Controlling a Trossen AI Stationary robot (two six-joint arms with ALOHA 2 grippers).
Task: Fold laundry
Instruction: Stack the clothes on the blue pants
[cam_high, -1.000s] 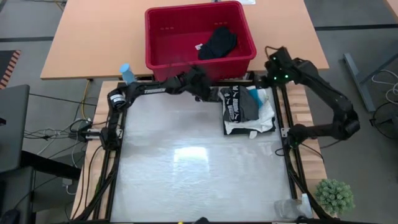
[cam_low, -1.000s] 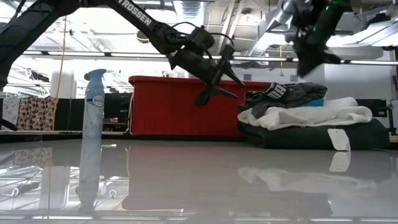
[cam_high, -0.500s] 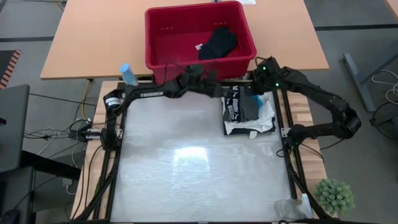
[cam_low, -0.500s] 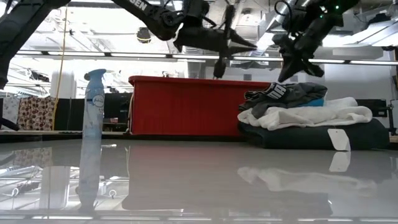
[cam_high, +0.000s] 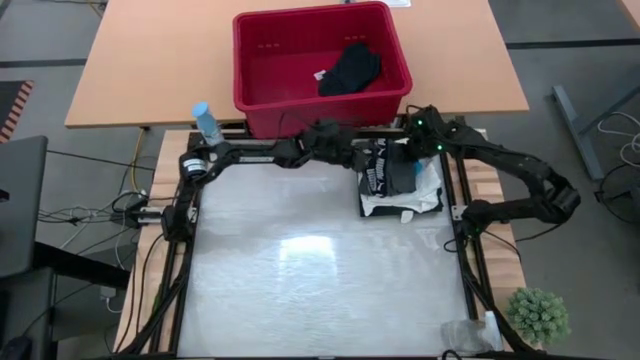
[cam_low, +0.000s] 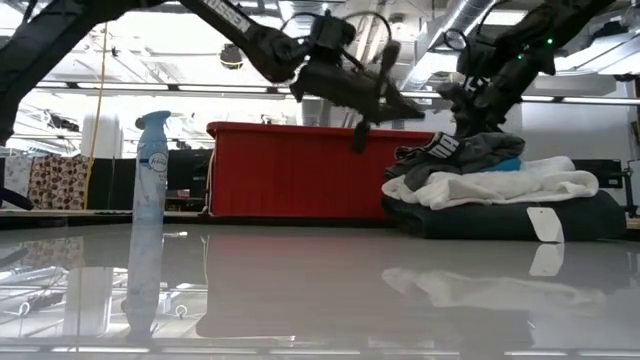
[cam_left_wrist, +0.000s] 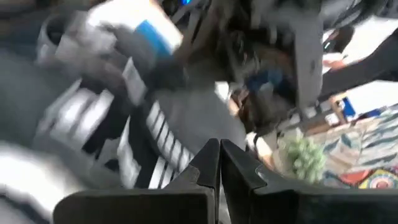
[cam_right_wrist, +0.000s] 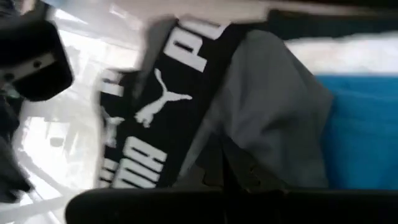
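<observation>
Both tools were clenched on nothing: the left tool (cam_low: 362, 128) hung beside the folded pile (cam_high: 400, 180) at the desk's far right, the right tool (cam_high: 418, 140) above it. One black garment (cam_high: 350, 68) lay in the red basket (cam_high: 250, 60); fetching it probably meant opening before reaching in.

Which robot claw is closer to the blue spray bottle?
Left. The left gripper is beside the folded pile; the right gripper is over the pile, farther from the spray bottle.

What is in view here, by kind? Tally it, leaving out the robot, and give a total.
Red basket: 1
Black garment inside it: 1
Stacked garments: 4 layers showing (dark, white, teal, grey)
Spray bottles: 2
Potted plant: 1
Total: 9
</observation>
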